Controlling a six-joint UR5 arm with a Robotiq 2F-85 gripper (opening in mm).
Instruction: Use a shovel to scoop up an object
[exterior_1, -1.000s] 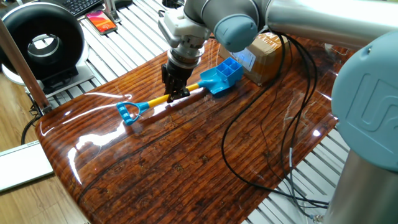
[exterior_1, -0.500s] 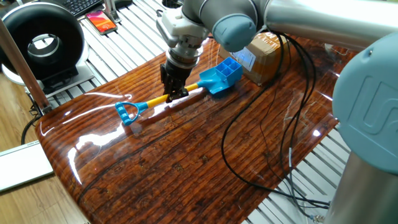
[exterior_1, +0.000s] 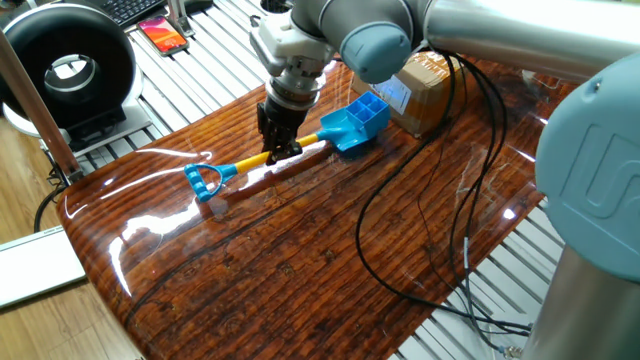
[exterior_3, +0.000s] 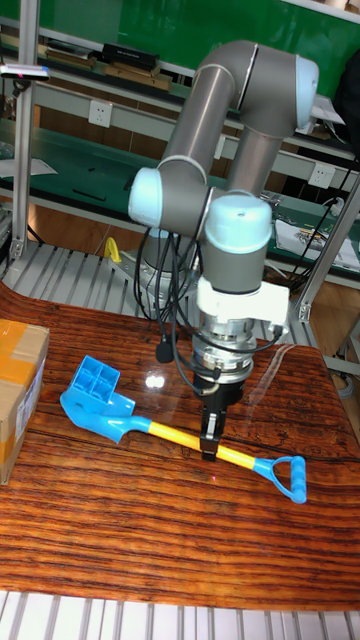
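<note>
Fingers (exterior_3: 209, 436) pinch the toy shovel's (exterior_1: 300, 148) yellow shaft mid-length; its blade touches the blue compartment tray (exterior_1: 371, 109) beside a cardboard box (exterior_1: 425, 92).

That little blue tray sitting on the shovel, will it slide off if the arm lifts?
Probably. The tray looks like light, smooth plastic, resting tilted on the shovel blade, so it may slip. The tool grips only the thin yellow shaft, so the blade could twist and tip it.

A glossy wooden table (exterior_1: 300, 260) stands on metal slats, with green-topped workbenches (exterior_3: 70, 150) behind.
</note>
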